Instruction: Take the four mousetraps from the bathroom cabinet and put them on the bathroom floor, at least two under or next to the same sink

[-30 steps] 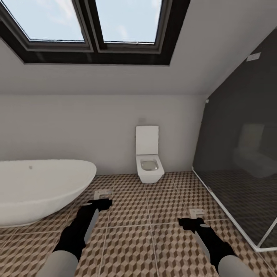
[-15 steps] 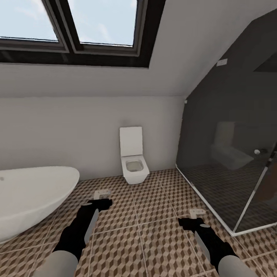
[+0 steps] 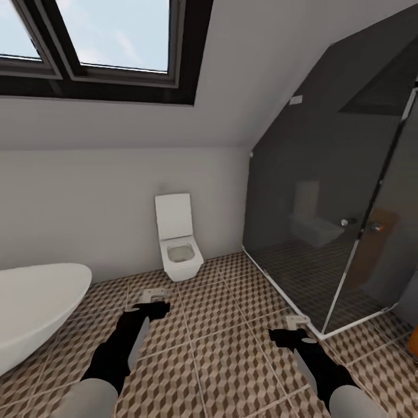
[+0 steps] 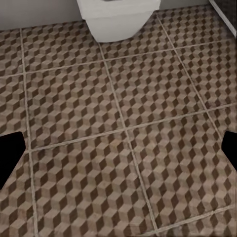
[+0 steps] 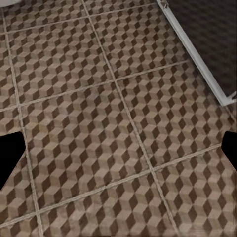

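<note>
The mousetraps, the cabinet and the sink are out of view. The bathroom floor (image 3: 220,331) of brown, beige and white cube-pattern tiles spreads ahead of me. My left gripper (image 3: 152,303) hangs low over the tiles, a little short of the toilet. In the left wrist view, the left gripper (image 4: 118,153) is open, its dark fingers wide apart with bare floor (image 4: 123,123) between them. My right gripper (image 3: 294,326) hovers near the shower's corner. It is open too, and in the right wrist view nothing but tiled floor (image 5: 98,123) lies between the fingers of the right gripper (image 5: 118,153).
A white wall-hung toilet (image 3: 177,241) stands against the far wall. The white bathtub (image 3: 35,307) is at the left. A dark glass shower enclosure (image 3: 325,232) with a pale floor rail fills the right. A sliver of something orange (image 3: 412,348) shows at the right edge.
The whole picture has slid left, so the camera has turned right: more of the shower glass shows and less of the tub. Both arms keep their pose.
</note>
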### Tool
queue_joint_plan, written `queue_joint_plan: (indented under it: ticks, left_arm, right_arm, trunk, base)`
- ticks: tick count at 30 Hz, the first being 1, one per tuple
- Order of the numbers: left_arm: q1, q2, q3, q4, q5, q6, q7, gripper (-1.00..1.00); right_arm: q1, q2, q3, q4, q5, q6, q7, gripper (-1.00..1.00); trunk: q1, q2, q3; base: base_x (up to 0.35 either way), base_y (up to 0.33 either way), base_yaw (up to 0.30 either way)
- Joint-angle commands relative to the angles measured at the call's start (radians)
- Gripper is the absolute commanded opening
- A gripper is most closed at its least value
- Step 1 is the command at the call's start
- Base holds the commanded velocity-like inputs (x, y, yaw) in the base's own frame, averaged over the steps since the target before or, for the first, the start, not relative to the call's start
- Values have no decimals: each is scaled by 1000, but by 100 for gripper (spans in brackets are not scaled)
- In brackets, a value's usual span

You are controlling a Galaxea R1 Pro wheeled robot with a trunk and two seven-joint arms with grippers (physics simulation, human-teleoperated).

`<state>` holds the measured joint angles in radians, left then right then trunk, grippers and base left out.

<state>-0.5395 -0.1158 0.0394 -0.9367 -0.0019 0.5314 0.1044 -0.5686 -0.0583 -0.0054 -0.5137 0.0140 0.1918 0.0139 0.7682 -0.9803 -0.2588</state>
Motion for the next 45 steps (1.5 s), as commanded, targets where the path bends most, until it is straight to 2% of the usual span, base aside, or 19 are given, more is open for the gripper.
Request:
queue_joint_plan:
  ticks: [1,7,18,32,45]
  left_arm:
    - [0,-1,2,11,0,-9,2,100]
    - [0,0,3,59,0,-67,1,100]
    - [0,0,2,88,0,-115,1,100]
    - [0,-21,1,88,0,-122,3,100]
    - [0,-20,1,88,-1,-122,5,100]
  right_arm:
    - [0,0,-1,-2,2,6,1,100]
    - [0,0,0,-2,2,6,1,100]
    - [0,1,1,-2,2,6,3,100]
    - [0,0,1,-2,5,6,3,100]
    - [0,0,4,-2,9,6,2,100]
  trunk:
    - [-4,6,2]
    - [-27,48,21]
    - [-69,125,55]
    - [-123,223,99]
    - [-173,314,140]
  base:
    - [0,0,-285]
    - [0,0,-285]
    - [0,0,-285]
    - [0,0,-285]
    - [0,0,-285]
